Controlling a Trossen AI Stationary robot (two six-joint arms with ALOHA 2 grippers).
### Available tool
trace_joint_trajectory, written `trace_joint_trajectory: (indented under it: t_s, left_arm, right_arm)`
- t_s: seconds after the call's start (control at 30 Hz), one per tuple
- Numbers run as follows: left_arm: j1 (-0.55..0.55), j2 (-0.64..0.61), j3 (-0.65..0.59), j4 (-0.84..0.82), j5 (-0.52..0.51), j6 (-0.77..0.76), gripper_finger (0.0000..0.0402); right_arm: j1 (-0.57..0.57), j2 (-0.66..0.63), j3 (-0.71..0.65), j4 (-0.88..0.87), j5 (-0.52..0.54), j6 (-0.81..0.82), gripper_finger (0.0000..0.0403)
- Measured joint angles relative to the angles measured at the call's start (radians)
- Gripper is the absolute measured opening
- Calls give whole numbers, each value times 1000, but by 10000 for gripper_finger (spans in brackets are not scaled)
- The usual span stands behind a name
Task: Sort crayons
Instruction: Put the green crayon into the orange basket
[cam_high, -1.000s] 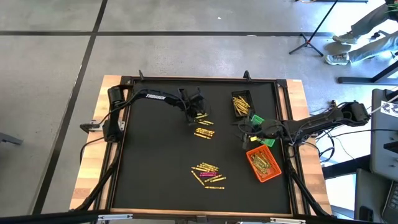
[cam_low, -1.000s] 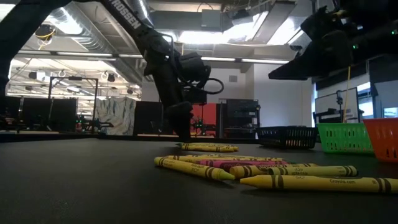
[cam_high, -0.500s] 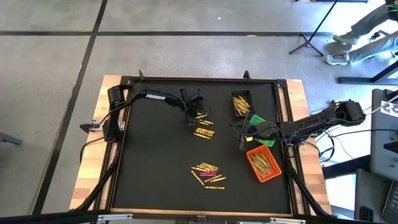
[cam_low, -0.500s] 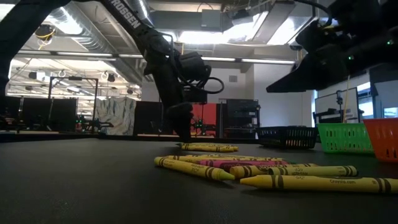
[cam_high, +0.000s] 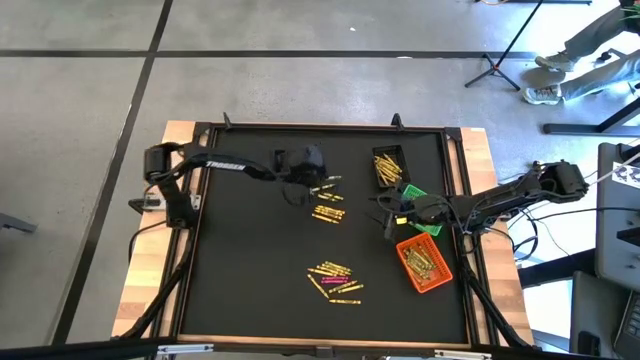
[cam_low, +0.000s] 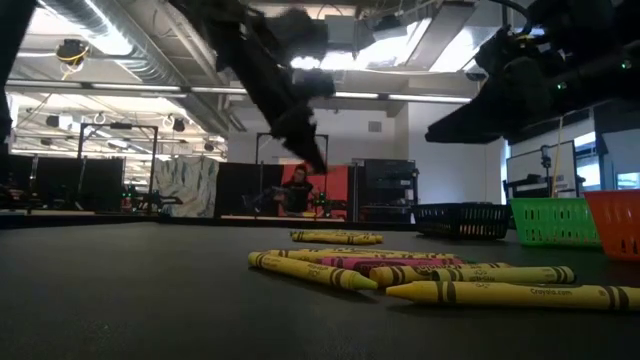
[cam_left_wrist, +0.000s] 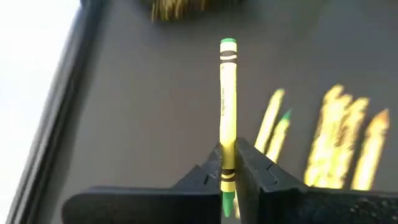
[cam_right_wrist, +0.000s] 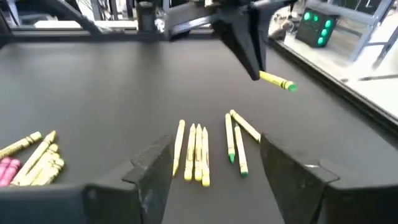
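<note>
The left hand (cam_left_wrist: 227, 186) pinches a slim paper-wrapped green-tipped crayon (cam_left_wrist: 227, 106) above the matte black surface (cam_high: 250, 260). The right hand (cam_right_wrist: 214, 168) hangs spread beside the mesh green bin (cam_high: 415, 193).

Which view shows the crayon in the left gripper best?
The left wrist view: the green-tipped crayon fills the frame, pinched between the left gripper's fingers. The right wrist view shows it smaller, lifted above the mat. The high view shows only a bit of it at the gripper's tip; the low view is blurred there.
</note>
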Motion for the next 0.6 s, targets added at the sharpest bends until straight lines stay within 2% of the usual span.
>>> trace_joint_trajectory:
  t_s: [0.1,0.2,0.3,0.37,0.5,0.6]
  left_arm:
    - [-52,-53,-112,257,18,3,2]
    - [-96,-67,-224,559,93,8,3]
    - [-130,-69,-298,792,157,5,5]
    - [-149,-60,-323,904,163,-11,5]
    - [-176,-34,-336,1029,164,-15,5]
    - [-190,1,-337,1107,169,-18,6]
  right_arm:
    - [0,8,0,55,0,-32,240]
    - [0,31,1,138,0,-61,241]
    - [0,70,1,251,-8,-101,241]
    - [0,102,1,329,-10,-119,241]
    - [0,171,35,443,-59,-176,240]
    - [0,223,85,462,-111,-226,226]
